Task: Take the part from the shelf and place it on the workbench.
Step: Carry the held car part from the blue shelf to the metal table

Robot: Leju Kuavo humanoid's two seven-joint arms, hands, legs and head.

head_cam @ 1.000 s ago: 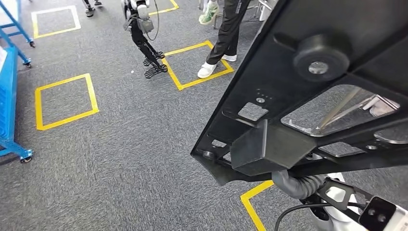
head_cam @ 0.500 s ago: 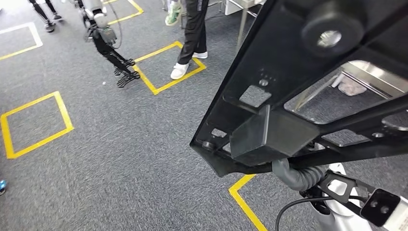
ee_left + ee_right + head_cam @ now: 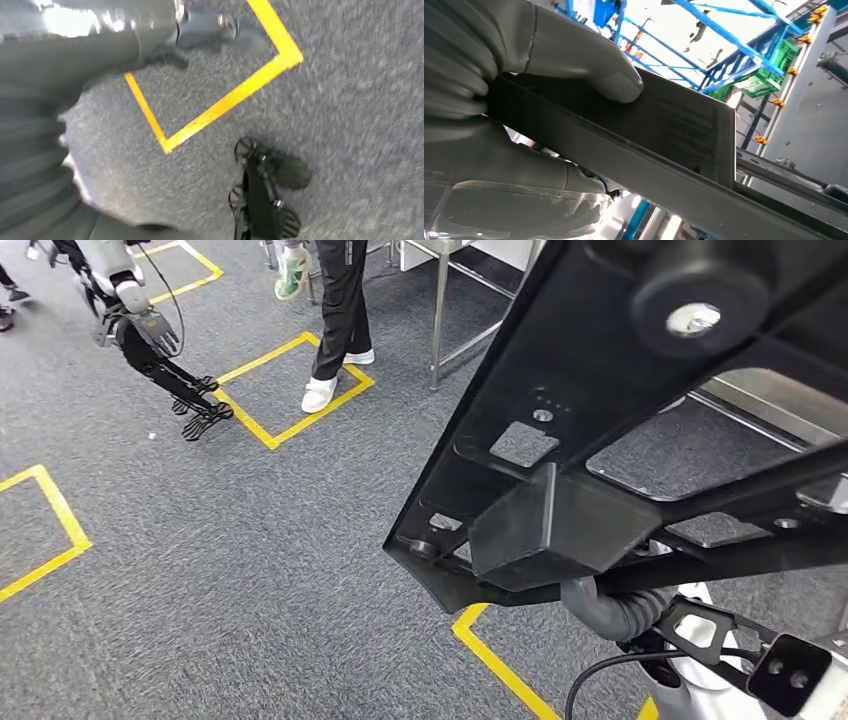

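Observation:
A large black frame-shaped part with cut-outs and a round knob takes up the right of the head view, raised in front of me. My right hand grips its flat edge, thumb on top and fingers beneath; in the head view its grey ribbed wrist shows under the part. A steel workbench stands ahead, with a leg and part of its frame in sight behind the part. My left hand hangs over the carpet as a blurred grey ribbed cover, and how its fingers lie is unclear.
A person's legs stand on a yellow floor square near the workbench. Another humanoid robot stands at the far left. Yellow tape marks cross the grey carpet close to me. Blue racking shows behind the part.
The camera has turned: the floor squares, the person and the other robot slid left in the picture, and the workbench legs came into view. The part stays in my right hand.

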